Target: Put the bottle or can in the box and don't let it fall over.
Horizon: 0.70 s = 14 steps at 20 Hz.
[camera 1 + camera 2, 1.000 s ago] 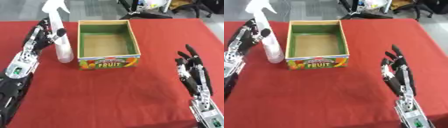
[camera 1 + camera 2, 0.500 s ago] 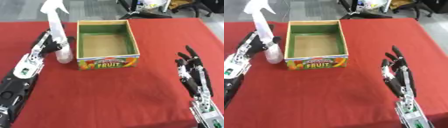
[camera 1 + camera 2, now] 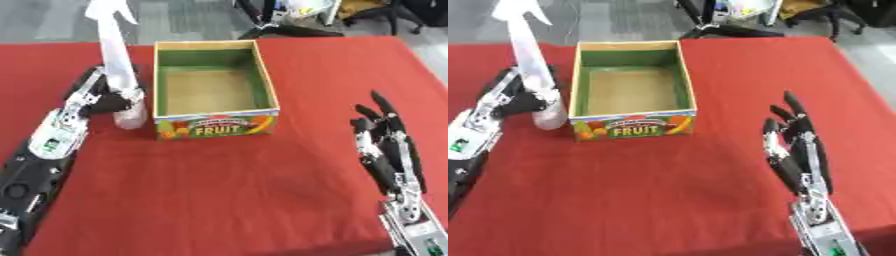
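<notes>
Two robot hands show over a red counter [image 3: 227, 200]. The left robot hand [image 3: 98, 97] comes in from the left edge and has its fingers curled round the lower body of a white spray bottle [image 3: 118, 80], which stands upright on the counter just beside the left wall of the box [image 3: 214, 125], outside it. The bottle's trigger head points up and away, above the counter's far edge. The box is open-topped cardboard, green on its inner walls, bare brown on its floor, with fruit pictures and the word FRUIT on the near wall. Nothing lies inside it.

The right robot hand [image 3: 796, 150] rests well apart from the box, near the lower right corner, fingers straight and spread, pointing away from the robot, holding nothing. Its silver forearm runs down to the bottom edge.

Beyond the counter's far edge lies a grey floor with chair legs and dark frames on it.
</notes>
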Motion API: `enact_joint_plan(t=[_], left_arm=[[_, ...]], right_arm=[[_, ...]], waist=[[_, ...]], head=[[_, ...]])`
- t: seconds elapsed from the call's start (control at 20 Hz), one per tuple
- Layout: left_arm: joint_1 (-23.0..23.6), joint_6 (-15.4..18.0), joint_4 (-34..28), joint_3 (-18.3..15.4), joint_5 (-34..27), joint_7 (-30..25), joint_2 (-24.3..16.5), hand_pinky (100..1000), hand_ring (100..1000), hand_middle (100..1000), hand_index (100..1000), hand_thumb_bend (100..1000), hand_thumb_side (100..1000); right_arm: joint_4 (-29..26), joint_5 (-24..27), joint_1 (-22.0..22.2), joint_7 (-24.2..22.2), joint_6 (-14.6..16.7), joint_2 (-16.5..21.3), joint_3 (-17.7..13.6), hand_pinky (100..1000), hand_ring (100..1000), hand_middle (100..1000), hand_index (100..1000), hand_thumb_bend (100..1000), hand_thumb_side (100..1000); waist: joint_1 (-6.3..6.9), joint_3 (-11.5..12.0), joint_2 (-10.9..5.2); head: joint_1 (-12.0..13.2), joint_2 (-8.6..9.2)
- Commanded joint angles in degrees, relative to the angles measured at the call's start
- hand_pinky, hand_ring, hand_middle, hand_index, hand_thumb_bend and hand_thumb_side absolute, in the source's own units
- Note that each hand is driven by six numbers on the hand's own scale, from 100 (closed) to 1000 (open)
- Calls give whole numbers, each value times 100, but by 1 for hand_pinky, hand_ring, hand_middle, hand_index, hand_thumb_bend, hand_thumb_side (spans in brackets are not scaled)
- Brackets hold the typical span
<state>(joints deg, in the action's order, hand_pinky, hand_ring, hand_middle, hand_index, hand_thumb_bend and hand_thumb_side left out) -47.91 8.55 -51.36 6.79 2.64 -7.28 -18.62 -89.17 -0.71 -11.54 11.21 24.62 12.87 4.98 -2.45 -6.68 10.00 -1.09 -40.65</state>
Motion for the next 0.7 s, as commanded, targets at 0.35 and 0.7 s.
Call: enact_joint_plan(t=[0.35, 0.7], left_arm=[[-194, 125, -735, -92, -414, 569, -255, 275, 914, 279, 460, 100, 143], [-793, 69, -994, 145, -629, 335, -334, 292, 894, 293, 470, 100, 155]], right_arm=[[-43, 22, -55, -14, 11, 60, -22, 795, 898, 1000, 969, 100, 470], [-43, 43, -72, -85, 4, 53, 52, 795, 898, 1000, 969, 100, 470]], waist=[[12, -38, -90], [1, -184, -105]], head=[[-10, 78], [104, 117]])
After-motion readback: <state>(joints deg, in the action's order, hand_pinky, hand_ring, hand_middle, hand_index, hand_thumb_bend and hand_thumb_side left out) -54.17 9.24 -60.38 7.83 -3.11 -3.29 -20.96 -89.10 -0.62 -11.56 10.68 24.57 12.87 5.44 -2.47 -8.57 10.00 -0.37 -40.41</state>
